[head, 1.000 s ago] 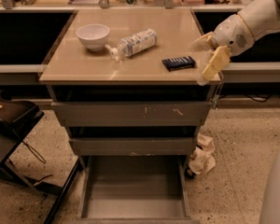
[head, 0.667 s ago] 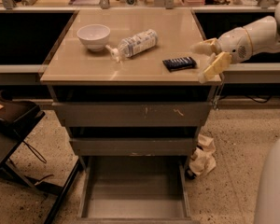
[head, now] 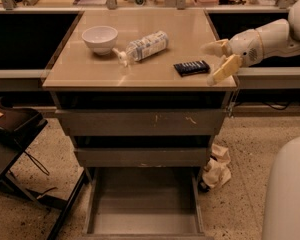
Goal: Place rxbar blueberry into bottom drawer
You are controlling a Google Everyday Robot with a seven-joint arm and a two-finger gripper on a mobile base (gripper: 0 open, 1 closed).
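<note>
The rxbar blueberry lies flat on the tan cabinet top, near its right front corner. My gripper reaches in from the right at the top's right edge, just right of the bar. Its two pale fingers are spread apart and hold nothing. One fingertip is farther back, the other is near the front edge. The bottom drawer is pulled out below, showing a plain grey floor with nothing in it.
A white bowl stands at the back left of the top. A white-labelled pump bottle lies on its side beside it. The upper and middle drawers are shut. Crumpled paper lies on the floor at the right; a dark chair stands at the left.
My arm has swung lower and more level, and the gripper has shifted slightly toward the bar. The bar, bottle and bowl have not moved.
</note>
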